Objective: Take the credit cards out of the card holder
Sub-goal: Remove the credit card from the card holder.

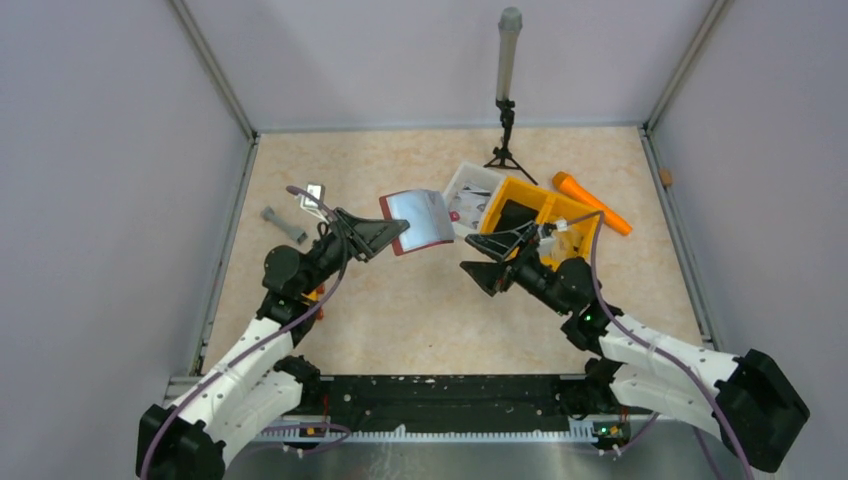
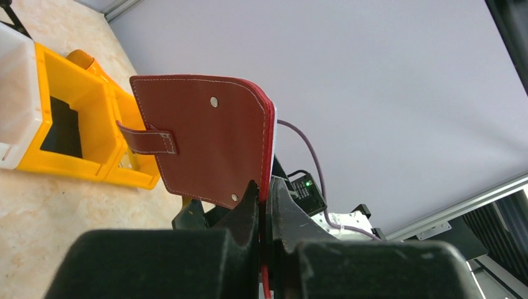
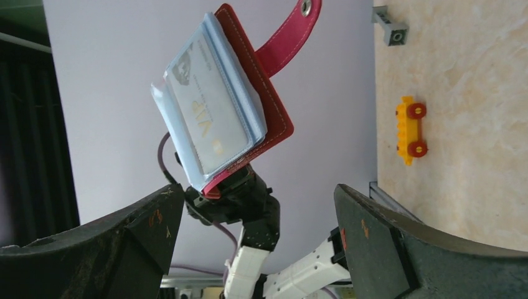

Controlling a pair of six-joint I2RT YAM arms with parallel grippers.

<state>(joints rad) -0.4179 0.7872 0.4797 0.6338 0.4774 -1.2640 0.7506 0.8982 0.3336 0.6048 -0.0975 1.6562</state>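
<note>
The dark red card holder [image 1: 420, 220] hangs open above the table's middle, with my left gripper [image 1: 397, 232] shut on its left edge. In the left wrist view its red outer face [image 2: 205, 140] and snap tab stand upright above my fingers [image 2: 249, 212]. The right wrist view shows its inner side [image 3: 268, 99] with pale credit cards [image 3: 208, 118] in clear sleeves. My right gripper [image 1: 480, 255] is open, just right of the holder and apart from it, its fingers [image 3: 149, 218] spread wide with nothing between them.
A yellow-orange divided bin [image 1: 535, 215] and a white tray [image 1: 472, 185] stand behind my right gripper. An orange tool [image 1: 590, 200] lies at the back right, next to a small tripod [image 1: 507, 110]. A grey piece [image 1: 283, 225] lies at the left, and a yellow toy car [image 3: 411, 128] rests on the table.
</note>
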